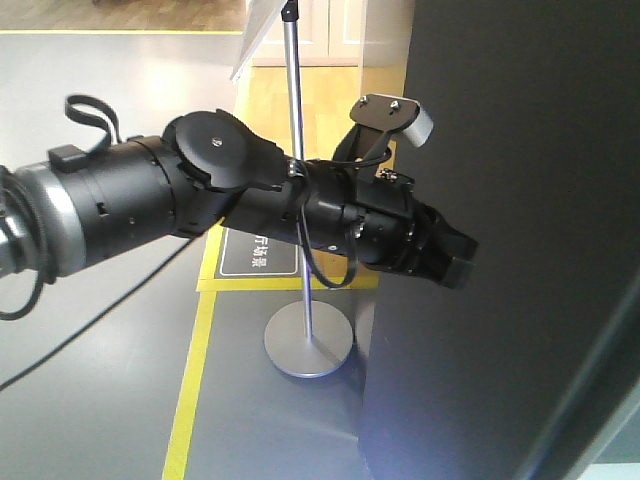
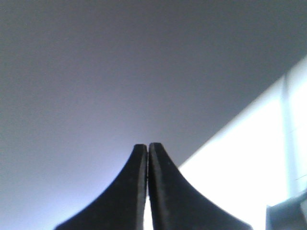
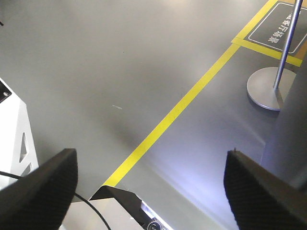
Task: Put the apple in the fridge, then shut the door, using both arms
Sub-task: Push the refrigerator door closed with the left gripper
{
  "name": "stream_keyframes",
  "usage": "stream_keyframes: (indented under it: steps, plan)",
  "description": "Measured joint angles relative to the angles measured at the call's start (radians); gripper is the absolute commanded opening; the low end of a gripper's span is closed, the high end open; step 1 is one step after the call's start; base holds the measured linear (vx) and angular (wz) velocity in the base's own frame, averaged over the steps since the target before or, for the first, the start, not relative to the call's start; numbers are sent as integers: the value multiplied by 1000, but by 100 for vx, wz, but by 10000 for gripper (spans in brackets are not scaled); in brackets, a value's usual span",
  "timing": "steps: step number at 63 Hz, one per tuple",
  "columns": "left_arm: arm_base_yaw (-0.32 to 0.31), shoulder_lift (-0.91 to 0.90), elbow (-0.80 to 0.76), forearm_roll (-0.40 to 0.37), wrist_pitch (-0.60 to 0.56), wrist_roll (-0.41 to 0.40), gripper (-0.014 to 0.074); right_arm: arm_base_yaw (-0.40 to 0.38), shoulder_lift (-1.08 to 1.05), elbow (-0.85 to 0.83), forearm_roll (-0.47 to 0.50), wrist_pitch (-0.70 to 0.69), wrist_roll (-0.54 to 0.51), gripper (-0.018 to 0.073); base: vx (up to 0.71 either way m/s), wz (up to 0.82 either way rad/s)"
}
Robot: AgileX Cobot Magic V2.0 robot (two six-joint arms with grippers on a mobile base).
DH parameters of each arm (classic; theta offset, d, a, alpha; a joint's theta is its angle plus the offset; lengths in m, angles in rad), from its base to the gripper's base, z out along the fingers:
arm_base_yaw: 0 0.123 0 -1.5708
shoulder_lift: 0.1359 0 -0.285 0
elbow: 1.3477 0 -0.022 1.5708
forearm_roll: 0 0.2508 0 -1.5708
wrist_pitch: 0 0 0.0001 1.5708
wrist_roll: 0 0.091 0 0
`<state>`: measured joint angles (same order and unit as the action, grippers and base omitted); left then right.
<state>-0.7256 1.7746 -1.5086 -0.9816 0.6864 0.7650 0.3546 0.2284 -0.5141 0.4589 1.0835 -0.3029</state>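
The door [image 1: 520, 200] fills the right of the front view as a tall dark grey panel, only its outside showing. My left arm reaches across from the left, and the left gripper [image 1: 455, 258] has its tip at the panel's surface. In the left wrist view the left gripper [image 2: 147, 145] is shut with nothing between its fingers, very near the grey door [image 2: 120, 72]. The right gripper [image 3: 151, 153] hangs open and empty above the grey floor, away from the door. The apple is out of view, but part of the fridge's inside shows past the door's edge.
A metal sign stand with a round base [image 1: 308, 345] stands just left of the door, also visible as a base [image 3: 266, 88]. Yellow floor tape [image 1: 190, 400] runs along the grey floor [image 3: 120, 72]. The robot's white base [image 3: 14, 139] lies below the right gripper.
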Motion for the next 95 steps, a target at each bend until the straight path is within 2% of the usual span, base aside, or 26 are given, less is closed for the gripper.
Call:
stream_keyframes:
  steps: [9,12,17,23,27,34,48,52,58,68,77,87,95]
  plan:
    - [0,-53,0,224,1,-163,-6,0,0,0,0,0,0,592,0,0]
    - [0,-78,0,341,10,-241,-6,0,0,0,0,0,0,592,0,0]
    - [0,-126,12,490,19,-365,-6,0,0,0,0,1,0,592,0,0]
    - [10,-186,67,623,18,-467,-6,0,0,0,0,1,0,592,0,0]
    - [29,-236,121,674,11,-518,-6,0,0,0,0,1,0,592,0,0]
    - [77,-319,231,707,-19,-549,-6,0,0,0,2,1,0,592,0,0]
    - [215,-508,444,713,-63,-559,-6,0,0,0,14,-3,9,561,0,0]
    - [253,-555,499,715,-71,-559,-6,0,0,0,-13,-17,52,517,0,0]
    - [298,-616,570,728,-90,-559,-6,0,15,0,-106,-41,174,410,0,0]
    - [310,-656,604,775,-90,-559,-6,0,113,0,-270,-55,281,176,0,0]
    - [310,-656,604,781,-42,-559,-6,0,223,0,-341,-102,303,-17,0,0]
    - [310,-656,604,782,-30,-559,-6,0,332,0,-407,-213,315,-11,0,0]
    - [310,-656,604,782,-28,-559,-6,0,410,-28,-536,-282,420,-10,0,0]
